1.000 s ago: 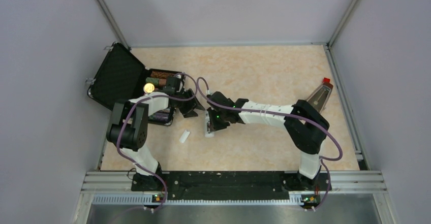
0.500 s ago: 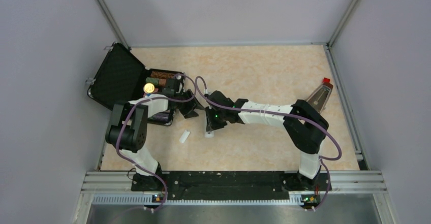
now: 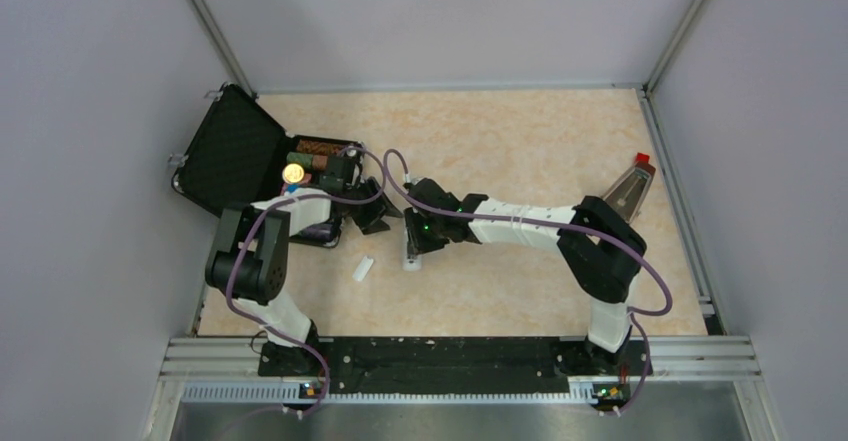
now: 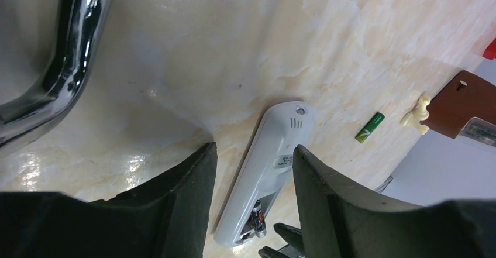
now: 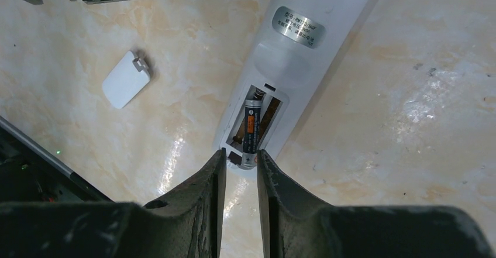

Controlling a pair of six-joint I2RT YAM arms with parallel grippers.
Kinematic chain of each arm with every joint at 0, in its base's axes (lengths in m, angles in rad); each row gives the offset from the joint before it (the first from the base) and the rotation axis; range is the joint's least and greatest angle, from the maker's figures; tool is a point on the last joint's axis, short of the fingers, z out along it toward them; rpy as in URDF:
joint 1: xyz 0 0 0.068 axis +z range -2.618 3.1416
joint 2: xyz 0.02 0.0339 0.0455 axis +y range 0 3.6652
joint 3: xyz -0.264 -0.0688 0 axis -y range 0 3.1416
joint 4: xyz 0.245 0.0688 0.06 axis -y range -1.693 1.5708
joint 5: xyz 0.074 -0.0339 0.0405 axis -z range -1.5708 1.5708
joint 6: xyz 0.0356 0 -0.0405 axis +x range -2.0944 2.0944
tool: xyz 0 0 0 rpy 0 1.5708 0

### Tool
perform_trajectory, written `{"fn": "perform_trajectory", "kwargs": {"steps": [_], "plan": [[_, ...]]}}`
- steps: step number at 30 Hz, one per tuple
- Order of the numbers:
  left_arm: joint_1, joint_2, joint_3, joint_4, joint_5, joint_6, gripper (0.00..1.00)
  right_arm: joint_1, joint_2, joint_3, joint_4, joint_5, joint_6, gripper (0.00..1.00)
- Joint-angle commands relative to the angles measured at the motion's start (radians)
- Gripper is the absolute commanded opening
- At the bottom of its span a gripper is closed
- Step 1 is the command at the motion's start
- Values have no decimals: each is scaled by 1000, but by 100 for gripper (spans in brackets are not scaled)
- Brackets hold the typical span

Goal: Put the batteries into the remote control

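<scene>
The white remote control (image 5: 298, 65) lies back face up on the table with its battery bay open. The darker battery (image 5: 252, 132) lies slanted in the bay, and its near end pokes out over the remote's edge. My right gripper (image 5: 240, 152) sits at that end, jaws a narrow gap apart, open, the battery tip level with the fingertips. My left gripper (image 4: 254, 148) hovers open over the remote's (image 4: 275, 158) other end, fingers wide of its sides. The green battery (image 4: 371, 127) lies loose on the table beyond the remote.
The loose white cover (image 5: 126, 78) rests on the table left of the remote. An open black case (image 3: 235, 156) with coloured rolls stands at the back left, close behind the left arm. A brown, red-topped object (image 3: 632, 186) stands at the right edge.
My right gripper's jaws have parted a little around the darker battery's end. Both arms have barely shifted.
</scene>
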Motion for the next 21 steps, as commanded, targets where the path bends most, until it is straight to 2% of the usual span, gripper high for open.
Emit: {"fn": "perform_trajectory", "kwargs": {"steps": [1,21], "plan": [[-2,-30,-25,-41,-54,10,57,8,17,61,-6,33,-21,26],[-2,-55,-49,-26,-36,-14,57,8,54,83,15,-89,0,28]]}}
